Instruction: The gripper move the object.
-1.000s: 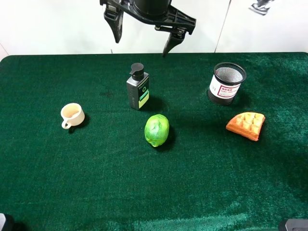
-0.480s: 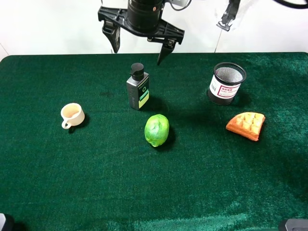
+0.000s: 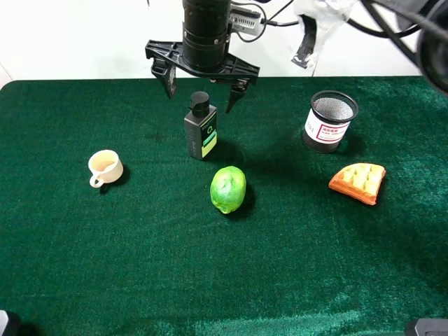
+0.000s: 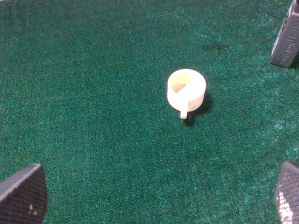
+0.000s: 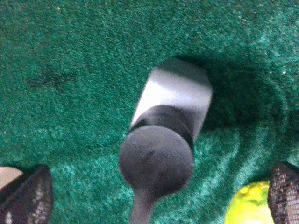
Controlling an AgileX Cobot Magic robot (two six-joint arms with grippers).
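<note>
Over the last second the black two-fingered right pincer (image 3: 201,101) has come down from above and behind the small dark grey rectangular pump bottle with the green-white label (image 3: 200,131). Its fingertips now sit at the height of the bottle's black pump top, one on each side. The jaws stand wide apart and touch nothing. The right wrist view looks almost straight down on the pump head, with a mesh-textured fingertip well clear of the bottle on either side. The bottle itself has not shifted. It stands upright on the green felt bench (image 3: 140,266), with the green lime-like fruit (image 3: 228,189) near its front-right and the small cream ceramic cup (image 3: 105,168) well off to its left.

I judge from this that the approach is nearly finished and the grasp has not begun. The pincer probably needs to sink further, so that the fingers bracket the body rather than the narrow pump, before closing.

The left pincer (image 4: 156,196) hangs spread apart and empty, well to the left of the bottle.
</note>
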